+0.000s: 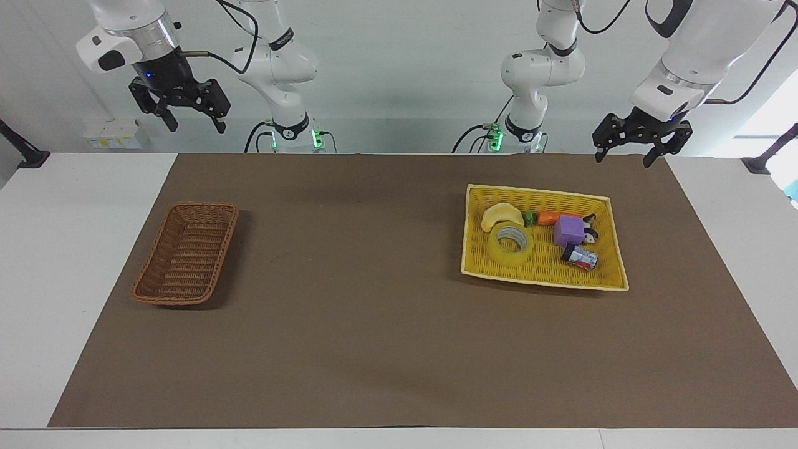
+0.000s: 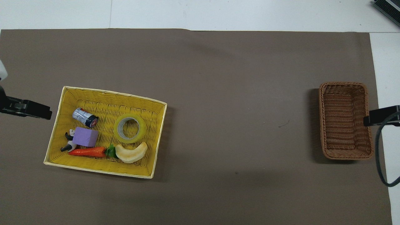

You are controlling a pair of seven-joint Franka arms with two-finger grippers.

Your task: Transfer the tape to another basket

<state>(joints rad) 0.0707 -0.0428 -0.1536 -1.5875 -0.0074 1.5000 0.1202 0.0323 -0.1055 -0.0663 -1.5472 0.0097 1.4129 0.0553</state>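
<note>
1. Now, the right gripper (image 1: 184, 115) is hanging open and empty, high near its base.
2. The basket (image 1: 187, 252) is sitting at the right arm's end.
3. The tape (image 1: 510, 244) is lying in the yellow tray (image 1: 542, 280).
4. The left gripper (image 1: 625, 149) is hovering open by the tray's corner.

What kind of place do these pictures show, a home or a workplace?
Most likely a robotics lab, not a home. Four white robot arms stand at a white table covered by a brown mat, with bare pale walls. The items look like test props: a yellow tray of small toys and tape, and a wicker basket.
</note>
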